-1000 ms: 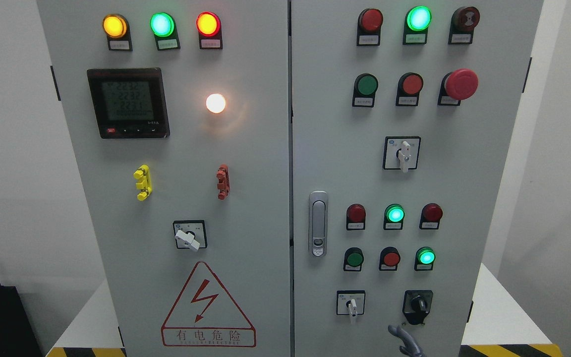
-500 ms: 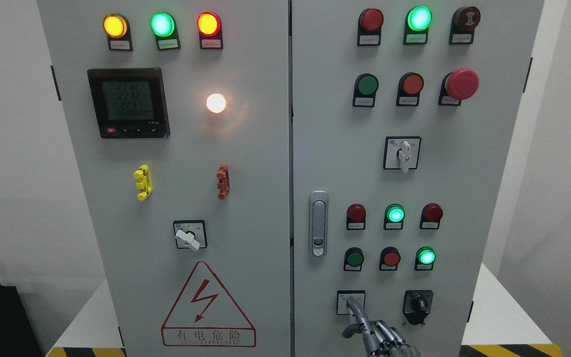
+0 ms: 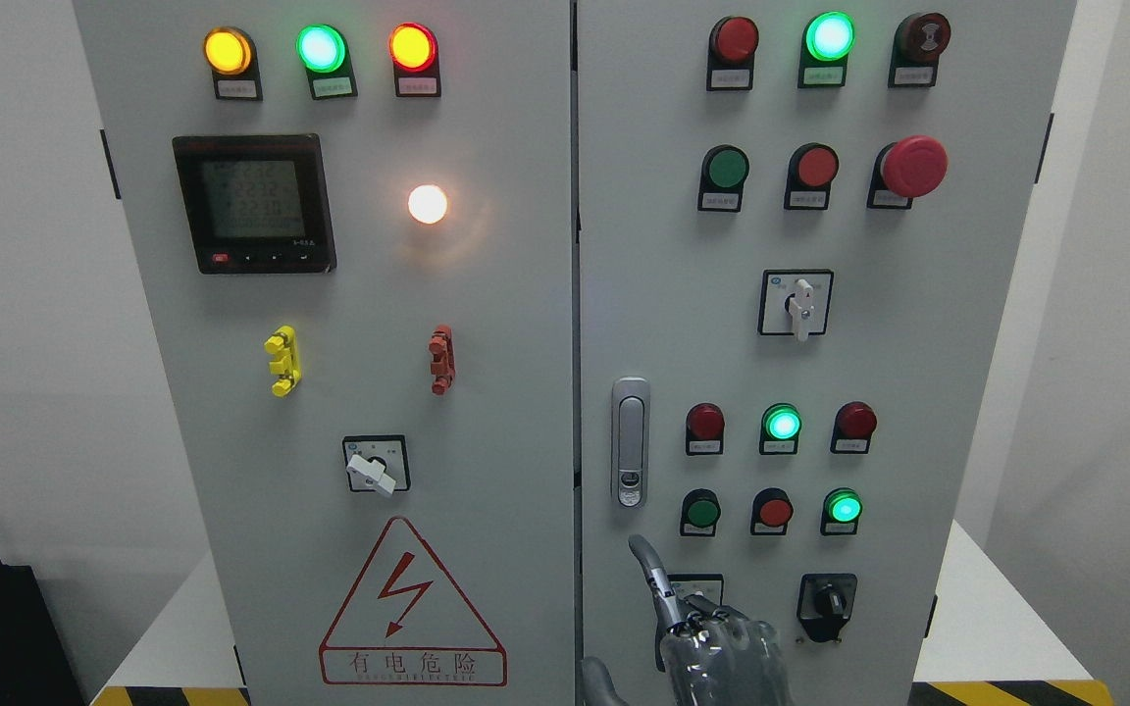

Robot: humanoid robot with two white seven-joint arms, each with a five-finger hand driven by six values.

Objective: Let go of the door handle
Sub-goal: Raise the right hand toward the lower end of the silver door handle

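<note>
The silver door handle (image 3: 630,441) sits upright in its recess on the left edge of the right cabinet door (image 3: 663,294), with a round lock at its lower end. My right hand (image 3: 707,642) rises from the bottom edge just below it. Its index finger (image 3: 650,567) points straight up, the tip a short way under the handle and not touching it. The other fingers are curled and the thumb (image 3: 596,683) sticks out to the left. The hand holds nothing. It covers most of a small selector switch (image 3: 697,585). My left arm does not show.
Both doors carry pilot lights and rotary switches; the right one also has push buttons and a red mushroom stop (image 3: 914,165), the left one a meter (image 3: 255,204). A black knob (image 3: 827,600) sits right of my hand. The closed door seam (image 3: 575,343) runs just left of the handle.
My right hand has risen from the bottom edge and moved left, from under the black knob to below the handle, with the index finger now stretched upward.
</note>
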